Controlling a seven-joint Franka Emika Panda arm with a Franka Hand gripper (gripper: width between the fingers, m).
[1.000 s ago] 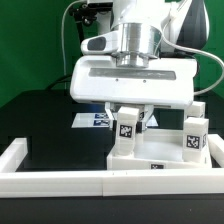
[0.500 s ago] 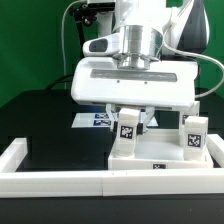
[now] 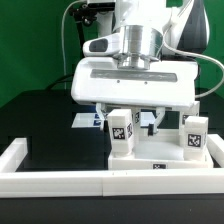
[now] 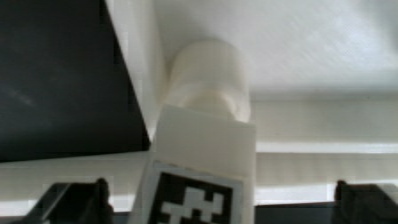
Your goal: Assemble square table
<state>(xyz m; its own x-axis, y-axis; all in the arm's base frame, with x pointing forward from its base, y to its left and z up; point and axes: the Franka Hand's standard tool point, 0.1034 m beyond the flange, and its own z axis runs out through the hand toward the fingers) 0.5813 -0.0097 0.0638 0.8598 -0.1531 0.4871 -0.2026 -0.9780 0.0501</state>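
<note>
Square table (image 3: 150, 158) against border wall (image 3: 60, 180), four legs (image 3: 121, 133) upright, marker board (image 3: 92, 120) behind

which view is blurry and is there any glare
Wrist view: soft and out of focus, the leg and its tag smeared at close range. Exterior view: sharper, the leg's tag readable; bright highlights on the white hand housing, no real glare.

**Tight quarters around the legs**

The gripper (image 3: 128, 117) straddles one leg (image 3: 121, 133) with a slim gap on the left and a wide one on the right. A second leg (image 3: 193, 136) crowds the exterior view's right; the border wall (image 3: 60, 181) fences the front. Black table (image 3: 50, 125) lies open leftward.
</note>
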